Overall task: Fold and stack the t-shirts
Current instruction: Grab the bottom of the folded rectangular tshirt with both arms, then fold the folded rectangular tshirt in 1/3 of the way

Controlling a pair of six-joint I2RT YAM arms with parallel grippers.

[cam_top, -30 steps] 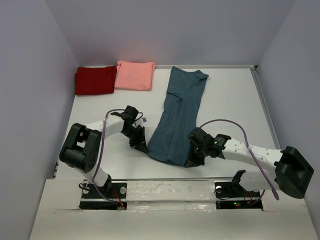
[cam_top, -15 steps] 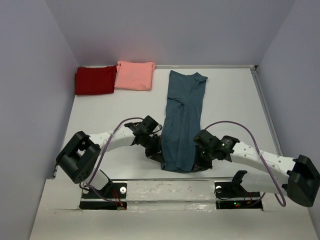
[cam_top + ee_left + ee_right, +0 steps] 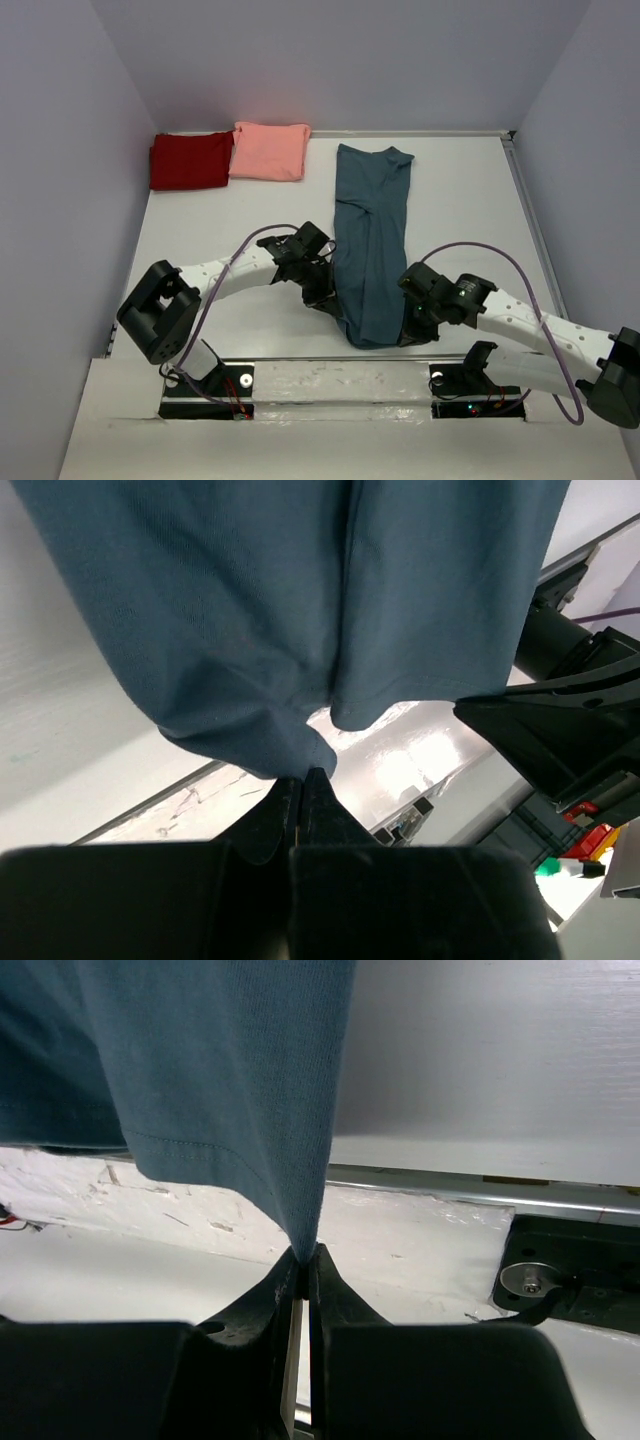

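Down the middle of the table (image 3: 470, 210), the teal-blue t-shirt (image 3: 372, 230) lies drawn out as a long narrow strip. Its far end is near the back edge and its near end is close to the arm bases. The 2 arms meet that near end from either side.

The left end effector (image 3: 333, 300) is clamped on the near left corner of the cloth. From the left wrist camera, its fingers (image 3: 270, 820) are pressed together with a bit of the hem pinched at their tips, and the fabric spreads away from them in 2 lobes. The right end effector (image 3: 408, 325) is clamped on the near right corner. The right wrist camera shows its fingers (image 3: 340, 1300) closed on a thin edge of the stitched hem, with the cloth fanning out from the tips. From above I cannot tell whether the near hem is lifted off the table.

At the far left corner of the table, well apart from the teal-blue one, the dark red t-shirt (image 3: 190, 160) and the salmon-pink t-shirt (image 3: 270, 150) lie folded side by side, touching along 1 edge.
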